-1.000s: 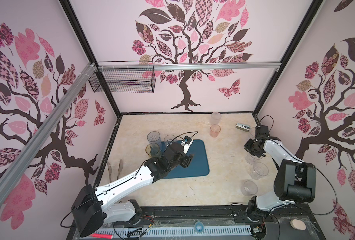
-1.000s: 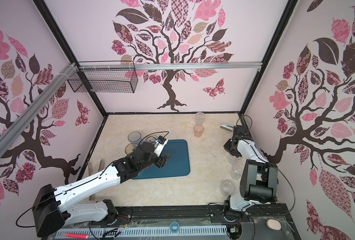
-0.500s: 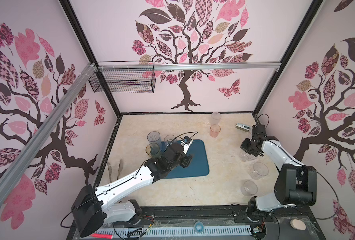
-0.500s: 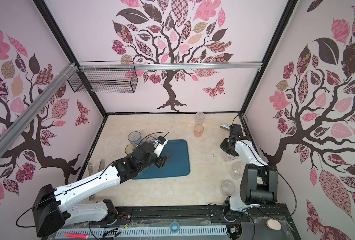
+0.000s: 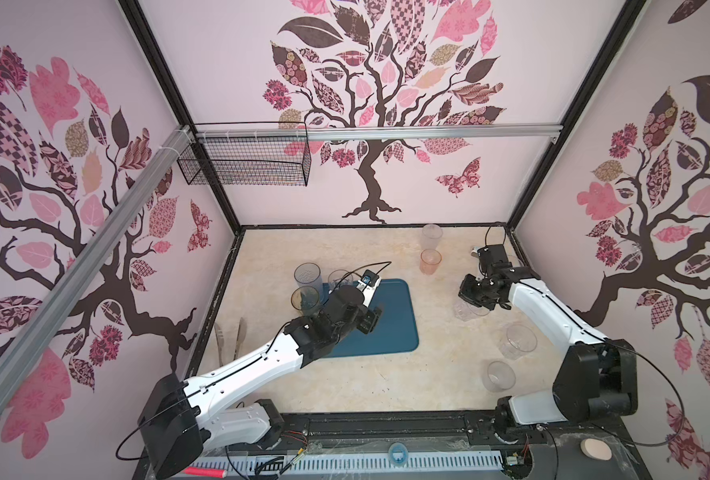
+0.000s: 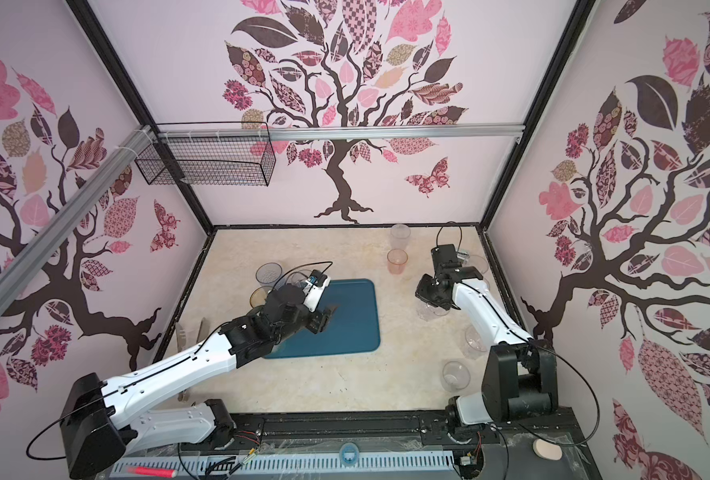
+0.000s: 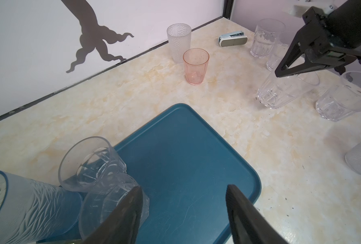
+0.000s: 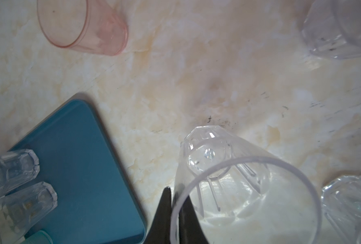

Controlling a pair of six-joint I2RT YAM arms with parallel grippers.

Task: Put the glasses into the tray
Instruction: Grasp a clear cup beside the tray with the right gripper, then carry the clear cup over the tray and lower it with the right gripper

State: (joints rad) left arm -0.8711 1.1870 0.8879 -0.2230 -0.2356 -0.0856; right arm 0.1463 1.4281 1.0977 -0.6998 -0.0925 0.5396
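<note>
The right gripper (image 8: 174, 196) was clamped on the rim of a clear glass (image 8: 228, 169), one finger inside the wall and one outside. A rim pinch probably served because neighbouring glasses crowded its sides. The glass hung tilted from this one-sided hold, off the tray (image 5: 390, 332) and near its right edge in both top views. Whether its base had left the table (image 5: 345, 386) could not be told.

The left gripper (image 7: 183, 189) hovered over the tray, jaws apart and empty, just beside two clear glasses (image 7: 93, 164) standing in the tray's far-left corner. They were apparently packed there to keep the rest free. A blue glass (image 7: 27, 202) stood against them; whether it was on the tray was unclear.

A pink glass (image 5: 430, 262), a frosted glass (image 5: 431, 237) and more clear ones (image 5: 519, 340) stood on the table, so most of the task remained. The carry would call for a slow, level move, since a rim pinch lets a glass swing.
</note>
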